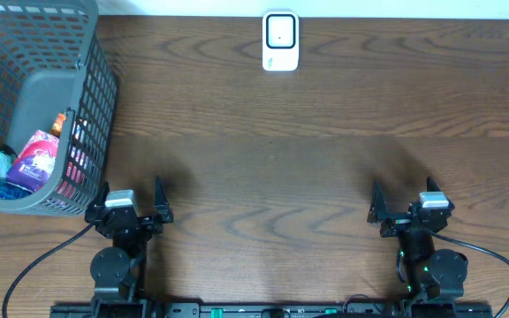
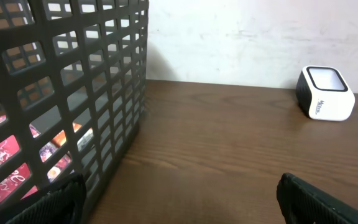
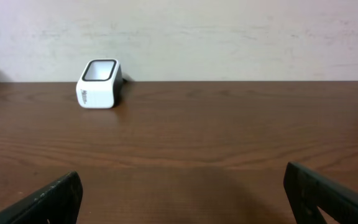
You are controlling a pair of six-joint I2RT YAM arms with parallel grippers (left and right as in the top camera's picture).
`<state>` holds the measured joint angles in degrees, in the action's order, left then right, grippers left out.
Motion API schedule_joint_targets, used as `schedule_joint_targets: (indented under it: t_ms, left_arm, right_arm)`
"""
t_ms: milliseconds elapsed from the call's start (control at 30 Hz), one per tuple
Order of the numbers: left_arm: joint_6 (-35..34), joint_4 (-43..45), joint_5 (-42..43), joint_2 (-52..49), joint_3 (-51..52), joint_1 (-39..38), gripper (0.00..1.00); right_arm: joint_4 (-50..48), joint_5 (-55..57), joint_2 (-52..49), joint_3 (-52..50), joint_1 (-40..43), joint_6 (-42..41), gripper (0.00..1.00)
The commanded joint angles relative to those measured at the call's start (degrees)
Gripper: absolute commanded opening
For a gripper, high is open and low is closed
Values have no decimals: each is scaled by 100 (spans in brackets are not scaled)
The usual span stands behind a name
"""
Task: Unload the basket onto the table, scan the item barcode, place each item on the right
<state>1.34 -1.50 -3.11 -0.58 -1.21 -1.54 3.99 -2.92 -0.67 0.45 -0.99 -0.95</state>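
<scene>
A white barcode scanner [image 1: 280,41] with a dark window stands at the table's far edge, also seen in the left wrist view [image 2: 325,93] and right wrist view [image 3: 99,83]. Packaged items [image 1: 35,159] lie inside the grey basket [image 1: 56,53] at the far left; red wrappers [image 2: 8,165] show through its mesh. My left gripper [image 1: 132,201] sits at the near edge beside the basket, open and empty [image 2: 179,202]. Over at the near right, my right gripper [image 1: 407,203] is open too, with only bare table between its fingers [image 3: 182,199].
The basket wall [image 2: 98,93] stands close on the left of my left gripper. Brown wooden table [image 1: 272,168] stretches between the arms and the scanner. A pale wall [image 3: 229,37] rises behind the table's far edge.
</scene>
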Motion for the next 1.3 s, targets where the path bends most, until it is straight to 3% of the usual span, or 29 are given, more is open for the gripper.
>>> schedule_joint_targets:
  t_ms: [0, 467, 600, 767, 867, 967, 1133, 1267]
  left_arm:
    - [37, -247, -35, 35, 98, 28, 98]
    - [-15, -184, 22, 35, 98, 28, 98]
    - [-1023, 321, 1648, 35, 98, 17, 98]
    - [-1495, 1746, 3047, 35, 98, 17, 98]
    - [-1864, 3239, 3139, 35, 96, 17, 98]
    - [-1862, 3923, 2927, 33, -79, 17, 98]
    - [-1628, 3469, 1974, -455, -1043, 22, 98]
    - [-804, 1283, 2050, -1856, -2876, 24, 98]
  right_arm:
    - [15, 48, 28, -15, 52, 59, 99]
    - [15, 48, 28, -15, 52, 59, 99]
    - [15, 48, 28, -15, 52, 59, 99]
    - [15, 48, 28, -15, 52, 59, 99]
    - [15, 48, 28, -15, 52, 59, 99]
    - [15, 48, 28, -15, 52, 59, 99]
    - [15, 48, 28, -15, 52, 59, 99]
    - [15, 48, 28, -15, 52, 59, 99]
